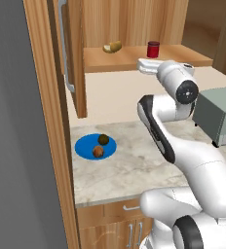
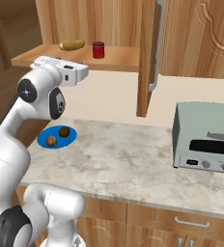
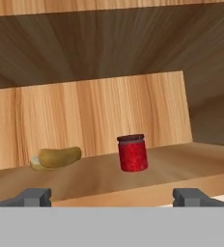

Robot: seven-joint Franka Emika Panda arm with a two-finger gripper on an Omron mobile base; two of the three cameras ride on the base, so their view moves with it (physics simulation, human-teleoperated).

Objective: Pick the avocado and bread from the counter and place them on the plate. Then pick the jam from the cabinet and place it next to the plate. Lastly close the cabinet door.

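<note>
Reaching for the jam jar (image 3: 132, 153) on the cabinet shelf (image 3: 109, 176)
The gripper (image 3: 113, 197) is facing it, fingers spread wide; advancing level should centre the jar between them.

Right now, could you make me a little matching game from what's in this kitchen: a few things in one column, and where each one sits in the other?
Things:
1. small red cylindrical jam jar with a dark lid
2. dark olive egg-shaped avocado
3. grey boxy toaster oven
4. yellowish-tan curved lump

Places:
A. on the marbled stone counter, right of the open cabinet door
B. on the flat round blue plate
C. on the wooden cabinet shelf, at its left
D. on the shelf, straight ahead of the open gripper

Pairs: 1-D, 2-B, 3-A, 4-C
</note>
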